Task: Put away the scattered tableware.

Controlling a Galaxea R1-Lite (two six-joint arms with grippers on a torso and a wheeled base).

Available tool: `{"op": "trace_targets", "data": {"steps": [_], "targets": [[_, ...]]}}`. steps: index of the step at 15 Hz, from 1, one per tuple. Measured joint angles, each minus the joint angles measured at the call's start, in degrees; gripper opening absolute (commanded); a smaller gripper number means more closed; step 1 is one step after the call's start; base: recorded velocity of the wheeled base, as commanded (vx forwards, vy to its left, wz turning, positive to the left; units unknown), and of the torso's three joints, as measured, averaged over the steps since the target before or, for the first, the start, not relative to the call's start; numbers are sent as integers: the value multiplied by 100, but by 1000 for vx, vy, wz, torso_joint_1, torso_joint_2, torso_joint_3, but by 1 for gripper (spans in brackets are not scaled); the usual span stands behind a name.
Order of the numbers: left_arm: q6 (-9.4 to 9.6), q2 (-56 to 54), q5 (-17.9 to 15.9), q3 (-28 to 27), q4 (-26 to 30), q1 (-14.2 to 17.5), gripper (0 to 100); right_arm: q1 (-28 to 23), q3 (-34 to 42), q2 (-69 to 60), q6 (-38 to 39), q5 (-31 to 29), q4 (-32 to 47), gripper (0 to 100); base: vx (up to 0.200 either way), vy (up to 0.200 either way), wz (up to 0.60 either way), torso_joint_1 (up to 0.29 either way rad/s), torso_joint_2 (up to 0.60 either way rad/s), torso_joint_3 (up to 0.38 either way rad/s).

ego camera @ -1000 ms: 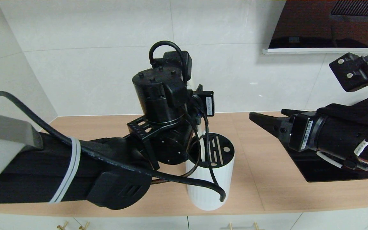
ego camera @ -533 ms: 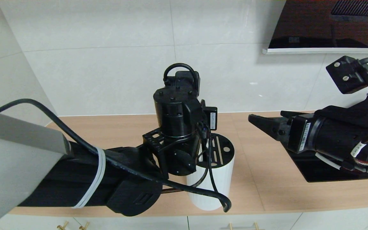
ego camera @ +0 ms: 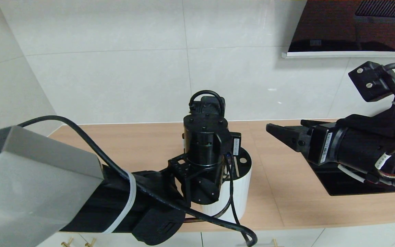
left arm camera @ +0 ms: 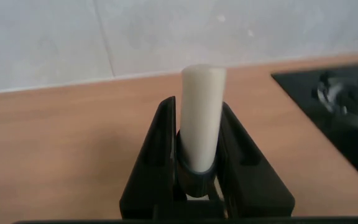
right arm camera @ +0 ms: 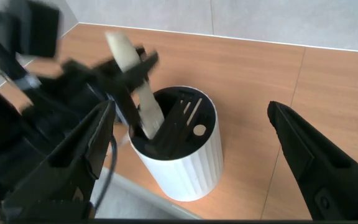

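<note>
Now left fingers (left arm camera: 160, 149) clamp the cream handle (left arm camera: 201, 112), steeply tilted, lower end inside the white holder (right arm camera: 188, 171); right fingers (right arm camera: 309, 162) gape.

The left arm (ego camera: 156, 202) is black beyond a grey boxy link (ego camera: 29, 185), with a white tie (ego camera: 130, 192) binding a thick black cable (ego camera: 50, 117). Its wrist is a black cylinder (ego camera: 202, 140) topped with small screws and a cable loop. The right arm (ego camera: 358, 151) is black too, with a white label (ego camera: 326, 145), a bracket (ego camera: 372, 80) with two silver screws, and a right gripper (ego camera: 285, 132) with tapered black fingers.
</note>
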Motion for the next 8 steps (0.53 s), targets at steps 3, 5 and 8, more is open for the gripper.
{"op": "trace_targets", "data": {"steps": [3, 5, 8], "targets": [[-85, 124, 2, 104, 0, -37, 0, 0, 2, 0, 0, 0, 0, 100, 0, 0, 0, 0, 0, 0], [-88, 183, 2, 156, -5, -48, 0, 0, 6, 0, 0, -2, -1, 100, 0, 0, 0, 0, 0, 0], [-129, 207, 5, 189, -5, -56, 0, 0, 11, 0, 0, -2, 0, 100, 0, 0, 0, 0, 0, 0]]}}
